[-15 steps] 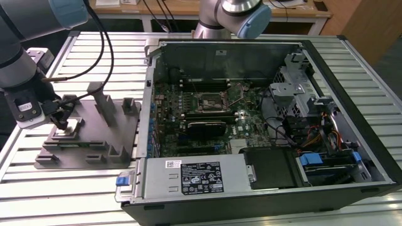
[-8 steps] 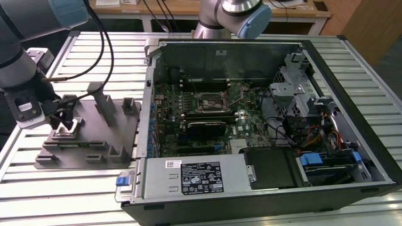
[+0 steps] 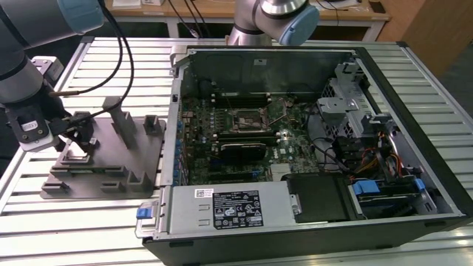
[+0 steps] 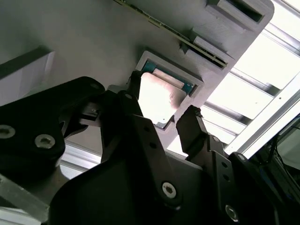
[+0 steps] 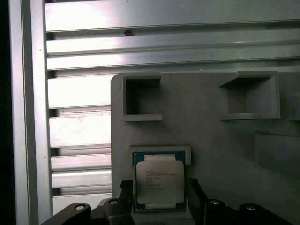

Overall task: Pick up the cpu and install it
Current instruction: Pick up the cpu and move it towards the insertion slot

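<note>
Grey tray (image 5: 211,136), cpu (image 5: 159,183) between gripper (image 5: 160,190) jaws

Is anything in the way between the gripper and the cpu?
Nothing visible does. The gripper is open around the cpu, a finger at each side, and the cpu lies bare in its recess in the grey tray.

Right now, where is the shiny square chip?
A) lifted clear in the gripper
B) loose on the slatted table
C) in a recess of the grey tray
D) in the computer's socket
C: in the first wrist view the cpu lies flat in a recess of the grey tray, the open gripper astride it.
</note>
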